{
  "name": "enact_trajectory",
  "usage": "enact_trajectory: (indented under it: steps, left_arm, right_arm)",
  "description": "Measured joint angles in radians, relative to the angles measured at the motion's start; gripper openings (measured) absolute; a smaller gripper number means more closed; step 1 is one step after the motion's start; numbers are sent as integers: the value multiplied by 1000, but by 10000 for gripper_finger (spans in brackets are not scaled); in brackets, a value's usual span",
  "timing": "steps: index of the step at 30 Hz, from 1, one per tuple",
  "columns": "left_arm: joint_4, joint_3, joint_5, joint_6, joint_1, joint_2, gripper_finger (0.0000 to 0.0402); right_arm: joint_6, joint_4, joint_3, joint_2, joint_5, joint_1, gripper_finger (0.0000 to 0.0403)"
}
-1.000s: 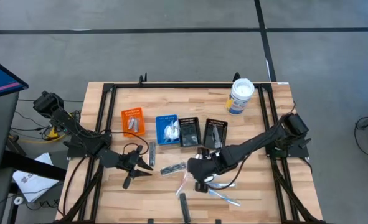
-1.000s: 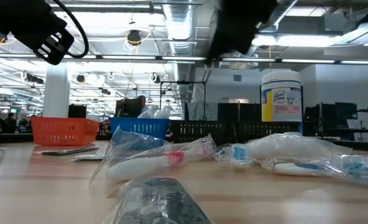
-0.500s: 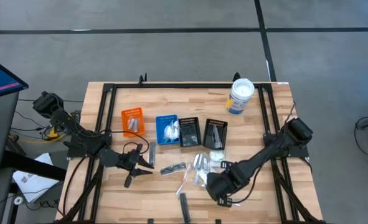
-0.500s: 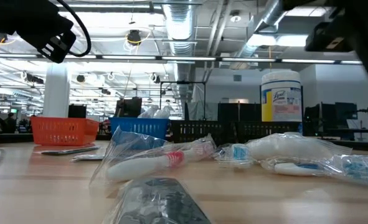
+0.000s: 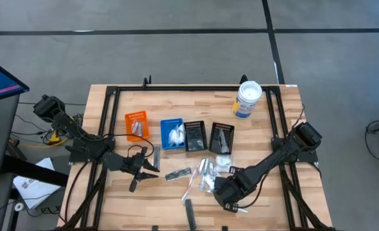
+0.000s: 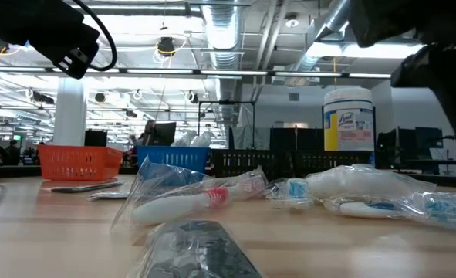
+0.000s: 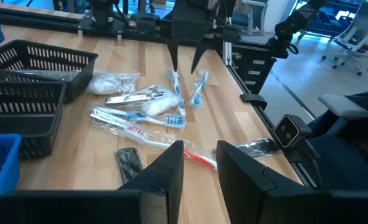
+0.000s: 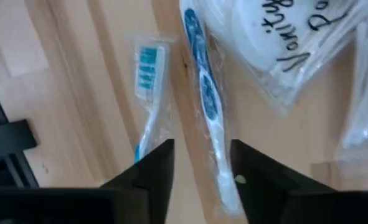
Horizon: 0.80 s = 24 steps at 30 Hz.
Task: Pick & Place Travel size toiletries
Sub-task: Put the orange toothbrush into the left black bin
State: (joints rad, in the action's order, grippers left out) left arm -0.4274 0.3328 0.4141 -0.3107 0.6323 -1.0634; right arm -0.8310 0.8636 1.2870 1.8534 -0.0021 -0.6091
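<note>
Two dark arms reach over a pale wooden table (image 5: 260,115) of glued planks edged by a black metal frame. The right gripper (image 5: 231,200) hangs low over the near right part of the table, directly above two clear-wrapped toothbrushes (image 8: 205,99). Its fingers (image 8: 152,168) stand parted with one blue-and-white toothbrush handle between them, not clamped; nothing is gripped. Beside that brush lies a second one with a blue bristle head, and next to both a soft white packet (image 8: 296,43) in crinkly clear film with dark handwriting.

The left gripper (image 5: 144,168) hovers at the near left part of the table, jaws slightly parted and holding nothing. A flat silvery sachet (image 5: 156,158) lies just beside it.

Loose toiletries form a cluster near the table's middle: a dark glossy sachet (image 5: 177,173), a slim red-and-white stick in clear wrap (image 7: 143,132), white crinkled packets (image 7: 152,102), and a small flat black piece (image 5: 189,212) near the front edge.

Four small rectangular mesh bins sit in a row behind the cluster: an orange bin (image 5: 136,124) with a silvery item, a blue bin (image 5: 172,133) with white packets, and two black bins (image 5: 195,135), each holding items. A round white tub with a blue label (image 5: 247,99) stands upright at the far right corner.
</note>
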Motion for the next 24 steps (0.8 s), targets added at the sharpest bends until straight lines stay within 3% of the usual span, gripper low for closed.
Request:
enact_trajectory:
  steps: [5,10,24]
  left_arm:
    - [0,0,0,0,0,0,90]
    - [-1,0,0,0,0,0,90]
    - [-1,0,0,0,0,0,90]
  right_arm:
    - [0,3,-17,0,7,1,205]
    - [6,35,-29,0,28,-7,226]
    - [-23,8,-107,0,6,-6,186]
